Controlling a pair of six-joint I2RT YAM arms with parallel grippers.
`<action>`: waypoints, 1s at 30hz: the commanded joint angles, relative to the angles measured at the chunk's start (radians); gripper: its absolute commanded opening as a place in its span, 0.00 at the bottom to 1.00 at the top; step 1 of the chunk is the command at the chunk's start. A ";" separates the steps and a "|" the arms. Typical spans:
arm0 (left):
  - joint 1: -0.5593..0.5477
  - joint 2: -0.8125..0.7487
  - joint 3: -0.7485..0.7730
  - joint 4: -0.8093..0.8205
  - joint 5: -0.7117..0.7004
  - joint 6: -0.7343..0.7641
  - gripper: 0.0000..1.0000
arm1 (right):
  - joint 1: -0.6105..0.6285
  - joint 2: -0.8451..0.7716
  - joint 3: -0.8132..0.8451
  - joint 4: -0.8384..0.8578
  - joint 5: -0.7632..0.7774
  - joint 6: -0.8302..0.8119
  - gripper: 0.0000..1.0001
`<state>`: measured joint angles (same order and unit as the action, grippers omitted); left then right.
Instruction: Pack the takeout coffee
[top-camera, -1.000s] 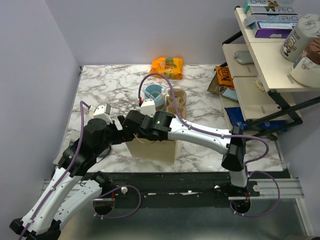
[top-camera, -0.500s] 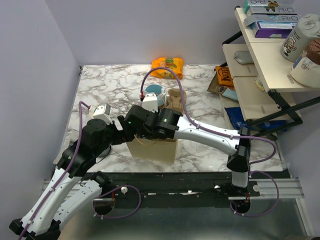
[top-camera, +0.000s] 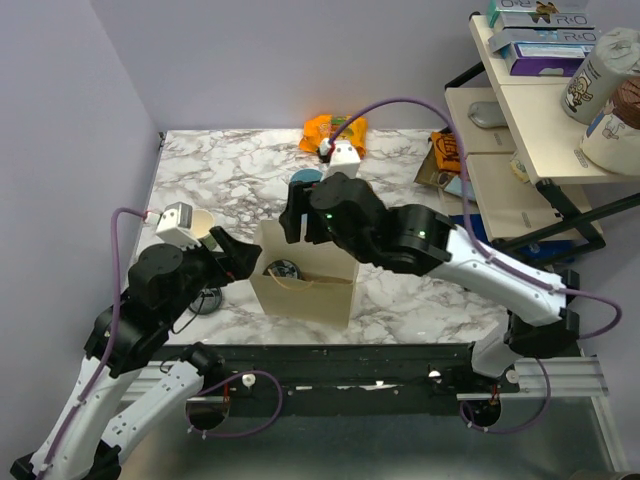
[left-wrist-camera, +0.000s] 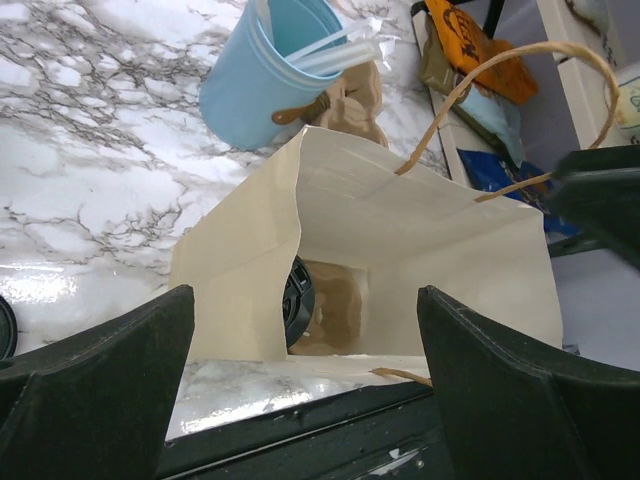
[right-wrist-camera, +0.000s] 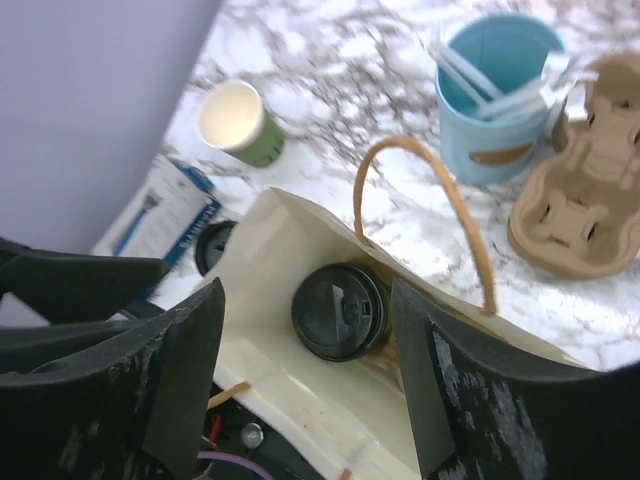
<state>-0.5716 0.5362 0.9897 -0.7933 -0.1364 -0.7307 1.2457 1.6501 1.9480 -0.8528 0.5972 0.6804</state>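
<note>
Coffee (right-wrist-camera: 340, 310): inside bag (top-camera: 305, 292), low down at its left end, black lid facing the open mouth. Green print of the cup hidden by the bag walls. Free of both tools.

Bag: tan paper, standing open on desk (top-camera: 215, 165) near the front edge, back twisted handle up, front one folded down.

Right tool (right-wrist-camera: 305, 290): above the bag mouth, pointing more level than down, fingers spread wide, nothing between them. Coffee lid seen in the gap.

Left tool (left-wrist-camera: 305, 300): at the left side of the bag, fingers spread to the full, bag mouth framed between them. Holding nothing. Touching the paper or not: cannot tell.

Blue cup (right-wrist-camera: 500, 90): behind the bag, upright, wrapped straws inside.

Carrier (right-wrist-camera: 580, 190): brown pulp, just right of blue cup, touching it.

Green cup (right-wrist-camera: 240, 120): no lid, upright, cream inside, left of the bag and apart from it.

Loose lid (right-wrist-camera: 212, 245): black, flat on desk by the bag's left corner.

Orange packet (top-camera: 335, 130): far edge of desk, well behind blue cup.

Shelf (top-camera: 520, 120): right of desk, boxes and rolls on top.
</note>
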 joint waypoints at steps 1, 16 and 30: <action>-0.004 -0.018 0.058 -0.067 -0.063 -0.019 0.99 | 0.009 -0.140 -0.052 0.144 -0.054 -0.169 0.80; -0.004 0.134 0.217 -0.133 -0.192 -0.059 0.99 | -0.127 -0.535 -0.360 0.219 0.011 -0.242 1.00; 0.329 0.503 0.395 0.087 0.049 0.040 0.99 | -0.381 -0.530 -0.443 0.184 -0.105 -0.237 1.00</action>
<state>-0.4042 0.9672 1.3834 -0.8436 -0.2737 -0.7509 0.8894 1.0912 1.5215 -0.6540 0.5407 0.4454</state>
